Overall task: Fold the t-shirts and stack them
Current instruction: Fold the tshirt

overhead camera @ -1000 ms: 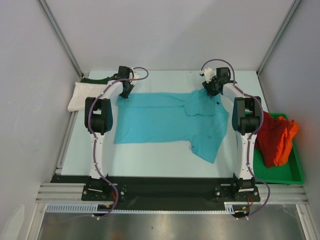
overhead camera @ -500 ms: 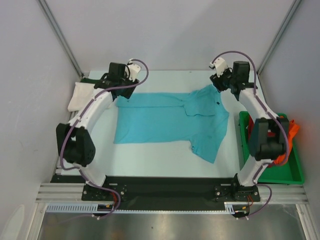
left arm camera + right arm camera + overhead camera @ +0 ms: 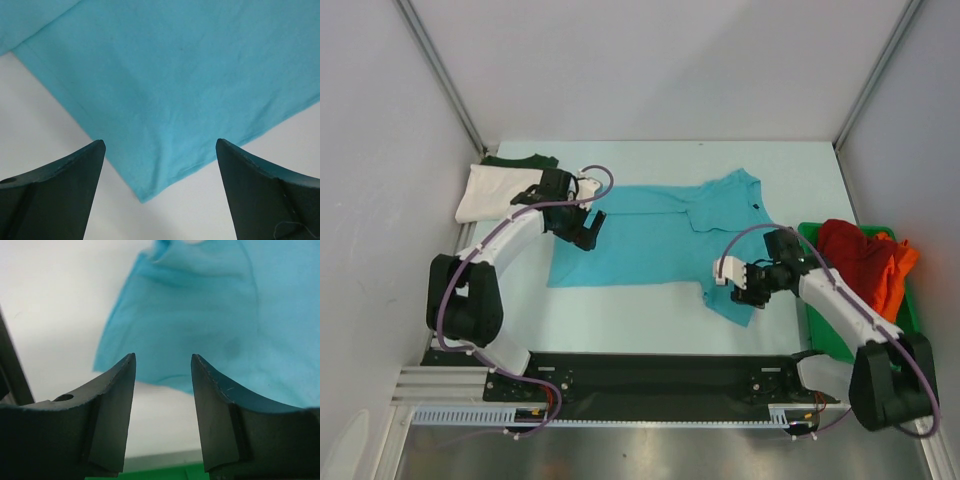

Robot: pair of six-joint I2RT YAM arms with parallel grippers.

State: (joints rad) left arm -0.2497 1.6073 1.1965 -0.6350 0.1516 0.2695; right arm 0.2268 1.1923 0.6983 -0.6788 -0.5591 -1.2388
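Claw check: both are hanging apart and pinching nothing.

Left claw (image 3: 584, 232) is gaping wide over the hem end of the turquoise t-shirt (image 3: 650, 235), with a corner of the cloth showing between its tips in the wrist view. Right claw (image 3: 744, 292) is parted over the near sleeve, the one pointing back toward the bases. That shirt is lying flat on the table (image 3: 620, 310), long axis running left to right with the collar at the right, so each arm is nearest its own end. I'm guessing the fold is going along that axis. White t-shirt (image 3: 492, 190) and dark green t-shirt (image 3: 520, 160) are sitting far left, and 2 more, red t-shirt (image 3: 850, 260) and orange t-shirt (image 3: 900, 265), are waiting in the tray (image 3: 910, 350).
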